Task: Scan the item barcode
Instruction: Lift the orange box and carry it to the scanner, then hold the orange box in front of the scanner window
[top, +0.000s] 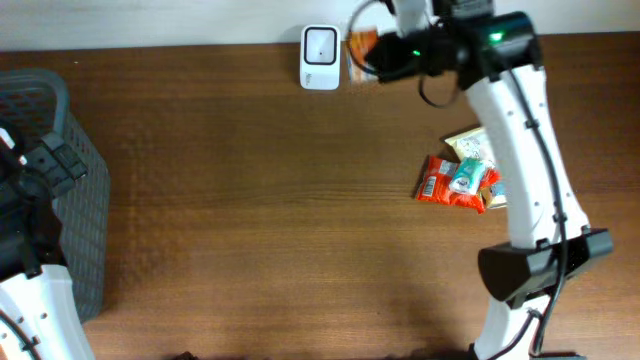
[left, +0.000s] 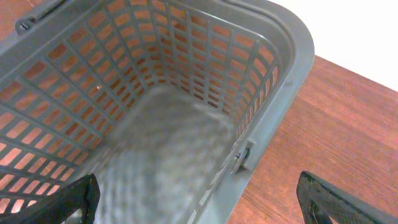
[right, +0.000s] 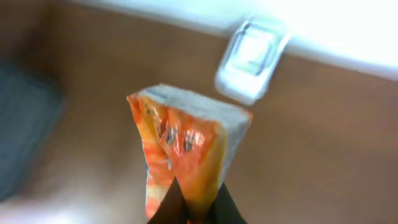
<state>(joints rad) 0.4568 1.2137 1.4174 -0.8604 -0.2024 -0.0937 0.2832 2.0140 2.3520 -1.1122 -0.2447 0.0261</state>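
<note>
**On the brown wooden table (top: 250, 230), an orange foil snack packet (top: 362, 46) held beside the white boxy scanner (top: 320, 57)**

Overhead view: the table fills the frame, with a pale wall (top: 150, 20) running along the top. The scanner stands at top centre, by the table's far edge. Just right of it, the right gripper (top: 378, 58) is clamped on the snack packet, which sits close beside the scanner; whether the two touch cannot be told. The white right arm (top: 530, 160) climbs from the lower right corner. At middle right lies a small pile of packets (top: 460, 180) in red, teal and yellow. A grey plastic lattice basket (top: 85, 190) occupies the left edge, with the left gripper (top: 35, 160) over it.

Left wrist view: the basket's grid walls and floor fill most of the frame, with table wood at the right. The left gripper (left: 199, 202) is spread wide, its black fingertips (left: 68, 199) in the two lower corners, above the basket's interior.

Right wrist view, blurred: the snack packet rises from bottom centre, its lower end pinched between the dark fingers (right: 165, 205) of the closed gripper. The scanner shows at upper right of centre, beyond the packet's top edge.
</note>
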